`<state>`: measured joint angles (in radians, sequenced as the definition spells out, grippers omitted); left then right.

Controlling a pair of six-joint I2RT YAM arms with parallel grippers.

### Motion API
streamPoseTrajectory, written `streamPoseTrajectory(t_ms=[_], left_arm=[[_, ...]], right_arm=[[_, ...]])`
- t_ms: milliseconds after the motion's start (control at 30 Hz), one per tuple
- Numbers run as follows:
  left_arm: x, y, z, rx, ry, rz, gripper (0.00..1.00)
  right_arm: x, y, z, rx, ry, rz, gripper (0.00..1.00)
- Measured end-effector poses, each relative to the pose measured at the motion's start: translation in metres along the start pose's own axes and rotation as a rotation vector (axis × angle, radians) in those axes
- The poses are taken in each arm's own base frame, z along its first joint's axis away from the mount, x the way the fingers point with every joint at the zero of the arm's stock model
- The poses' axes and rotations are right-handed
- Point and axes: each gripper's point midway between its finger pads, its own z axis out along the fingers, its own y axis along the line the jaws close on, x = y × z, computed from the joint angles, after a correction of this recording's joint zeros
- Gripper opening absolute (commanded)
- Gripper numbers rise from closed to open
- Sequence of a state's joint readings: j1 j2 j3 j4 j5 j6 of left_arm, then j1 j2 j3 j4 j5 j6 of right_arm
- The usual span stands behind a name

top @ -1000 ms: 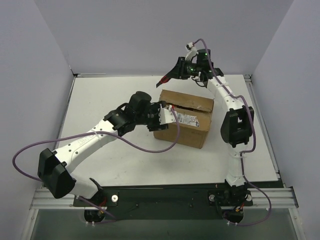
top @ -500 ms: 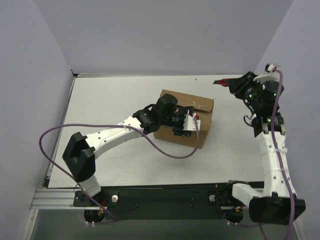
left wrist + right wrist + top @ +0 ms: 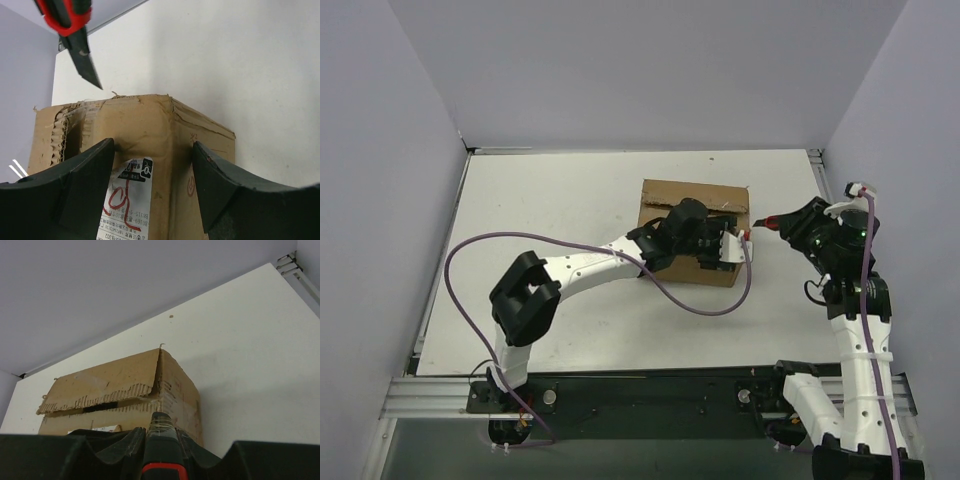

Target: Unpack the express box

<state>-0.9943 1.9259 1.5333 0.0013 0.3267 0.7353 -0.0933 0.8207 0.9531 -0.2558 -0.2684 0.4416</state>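
Pale grey walls are closing in a white desk [image 3: 550,200] on three sides. Your box [image 3: 690,195], brown corrugated cardboard, is sitting right of the desk's centre, toward the back, with its short end facing your right arm.

Your left arm is stretching across the near side of the box. The left gripper [image 3: 728,247] is resting at the box's near right corner. In the left wrist view its fingers [image 3: 75,185] are standing wide apart, bracketing that corner and the white label [image 3: 127,195] with red scrawl. Whether the pads are actually pressing on the cardboard, you cannot tell.

Your right gripper [image 3: 788,228] is clamping a red and black knife [image 3: 768,221], pointing it at the box's right end. In the left wrist view the dark blade [image 3: 85,65] is hanging tip down just above the ragged top edge, apart from it.

In the right wrist view a top flap [image 3: 105,382] is showing a torn, fluted edge with a dark gap beneath.
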Motion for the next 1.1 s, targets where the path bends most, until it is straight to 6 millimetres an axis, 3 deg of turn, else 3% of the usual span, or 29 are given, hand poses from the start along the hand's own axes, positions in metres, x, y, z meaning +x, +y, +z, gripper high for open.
streamPoseTrajectory(t_ms=[133,300,533,800,1100], left_arm=[[0.002,0.013,0.012,-0.053,0.01,-0.043,0.71],[0.002,0.016,0.014,-0.071,0.015,-0.082,0.7],[0.002,0.015,0.014,-0.074,0.014,-0.11,0.69],[0.001,0.014,0.014,-0.075,0.012,-0.129,0.69],[-0.001,0.016,0.015,-0.076,0.01,-0.146,0.68]], right_arm=[[-0.003,-0.005,-0.008,0.024,-0.034,-0.003,0.0],[0.0,-0.01,-0.008,0.029,-0.052,-0.03,0.0],[0.01,-0.015,0.011,0.007,-0.052,-0.06,0.0],[-0.007,-0.009,0.027,-0.032,-0.111,-0.108,0.0],[-0.006,-0.009,0.044,-0.046,-0.098,-0.118,0.0]])
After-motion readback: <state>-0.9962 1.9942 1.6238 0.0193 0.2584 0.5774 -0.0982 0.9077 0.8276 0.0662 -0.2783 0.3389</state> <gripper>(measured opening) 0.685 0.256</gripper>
